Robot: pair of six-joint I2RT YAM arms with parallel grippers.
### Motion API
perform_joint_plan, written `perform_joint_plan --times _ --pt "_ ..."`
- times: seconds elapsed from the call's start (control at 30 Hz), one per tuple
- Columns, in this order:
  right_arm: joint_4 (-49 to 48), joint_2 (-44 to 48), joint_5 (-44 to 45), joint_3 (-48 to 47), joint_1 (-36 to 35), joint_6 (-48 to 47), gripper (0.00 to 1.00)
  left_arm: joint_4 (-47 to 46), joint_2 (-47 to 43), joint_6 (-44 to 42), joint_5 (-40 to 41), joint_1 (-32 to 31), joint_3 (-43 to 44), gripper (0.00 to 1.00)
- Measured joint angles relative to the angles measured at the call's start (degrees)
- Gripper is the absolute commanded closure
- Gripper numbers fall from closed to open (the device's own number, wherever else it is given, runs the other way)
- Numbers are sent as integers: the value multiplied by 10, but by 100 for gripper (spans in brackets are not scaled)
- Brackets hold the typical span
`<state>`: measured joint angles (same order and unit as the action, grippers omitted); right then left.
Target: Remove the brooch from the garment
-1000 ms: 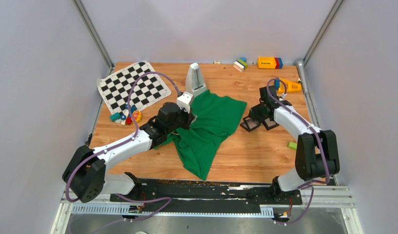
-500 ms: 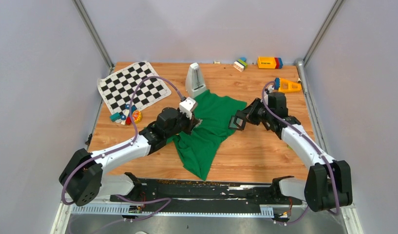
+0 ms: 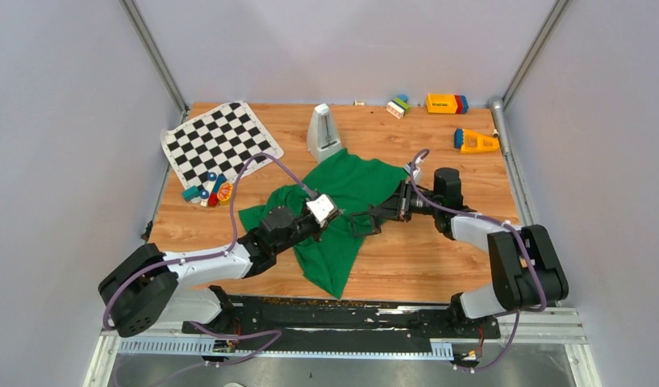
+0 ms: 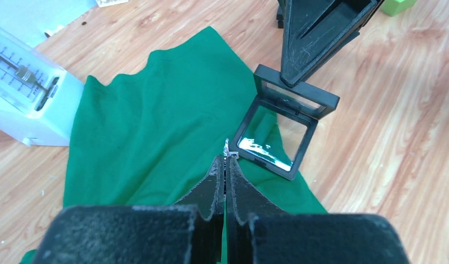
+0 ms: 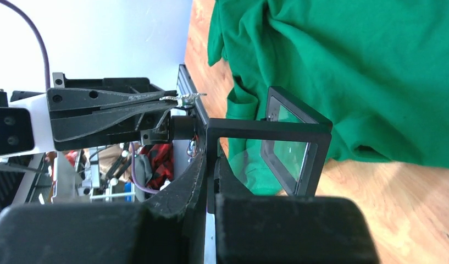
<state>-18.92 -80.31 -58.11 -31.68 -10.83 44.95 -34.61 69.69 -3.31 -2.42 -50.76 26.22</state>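
**Q:** Arms?
**A:** My left arm (image 3: 205, 262) lies low and outstretched over the garment (image 3: 354, 181), which is spread mid-table (image 3: 439, 254). My right arm (image 3: 471, 227) reaches leftward to meet it.
**Q:** The frame?
**A:** Frame (image 4: 272, 137): hinged open, its clear film showing only glare and the green behind.
**Q:** Grippers?
**A:** Right gripper (image 4: 292, 81): closed on the rim of one frame half. Left gripper (image 4: 226, 165): fully closed, pinching a tiny silvery piece (image 4: 227, 147) above the garment, just beside the frame. Whether this is the brooch, I cannot tell.
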Motion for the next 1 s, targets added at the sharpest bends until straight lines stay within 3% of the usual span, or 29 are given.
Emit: perform_joint_plan --times 0.23,0.53,1.0 --pt "-156 -83 -40 14 -29 53 100 -70 49 -61 -15 0 -16 100" --pt "-321 -171 -56 36 -41 115 100 -77 110 -110 -66 -1 -16 100" --pt "-393 -207 -69 42 -41 150 100 -80 151 -138 -82 -1 10 99"
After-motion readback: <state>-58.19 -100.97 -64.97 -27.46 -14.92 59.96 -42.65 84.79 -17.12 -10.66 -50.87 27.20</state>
